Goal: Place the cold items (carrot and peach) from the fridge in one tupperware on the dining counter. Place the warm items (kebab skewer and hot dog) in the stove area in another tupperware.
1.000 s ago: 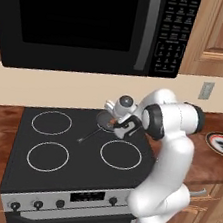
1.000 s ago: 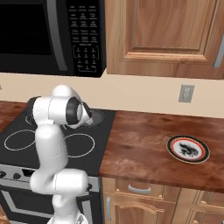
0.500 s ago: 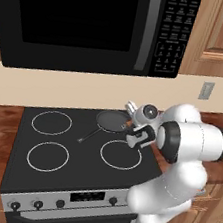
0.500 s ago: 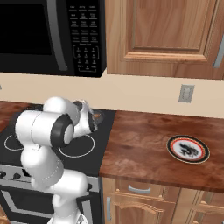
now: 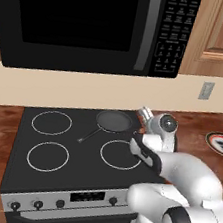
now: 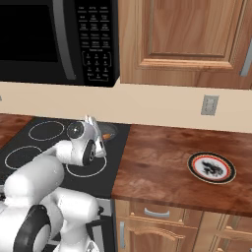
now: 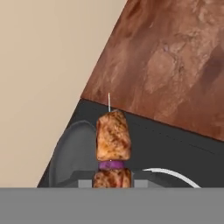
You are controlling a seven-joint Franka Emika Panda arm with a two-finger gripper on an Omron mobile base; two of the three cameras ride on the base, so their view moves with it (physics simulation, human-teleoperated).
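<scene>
Simulated kitchen: black glass-top stove [image 5: 67, 147] with white burner rings fills lower centre of the left base view, black microwave [image 5: 91, 24] above it, reddish-brown wooden counter [image 6: 172, 162] running off to the right in the right base view, with a round black-and-orange patterned plate [image 6: 212, 167] at centre right. Small dark round frying pan [image 5: 114, 120] sits on the rear burner, centre of the left base view. Two-finger gripper [image 7: 112, 181], at the bottom centre of the hand view, is pinched tight on the kebab skewer of browned meat chunks with a purple onion slice [image 7: 113, 144]; the skewer lies roughly level in the jaws, thin stick tip towards the counter, above the pan's edge. No tupperware in sight. Judgement: skewer is lifted, carry to the container comes next. Advice: hold the pinch firm, keep the skewer level so chunks don't slide, raise clear of the pan rim before swinging, move slowly past the microwave's underside.
</scene>
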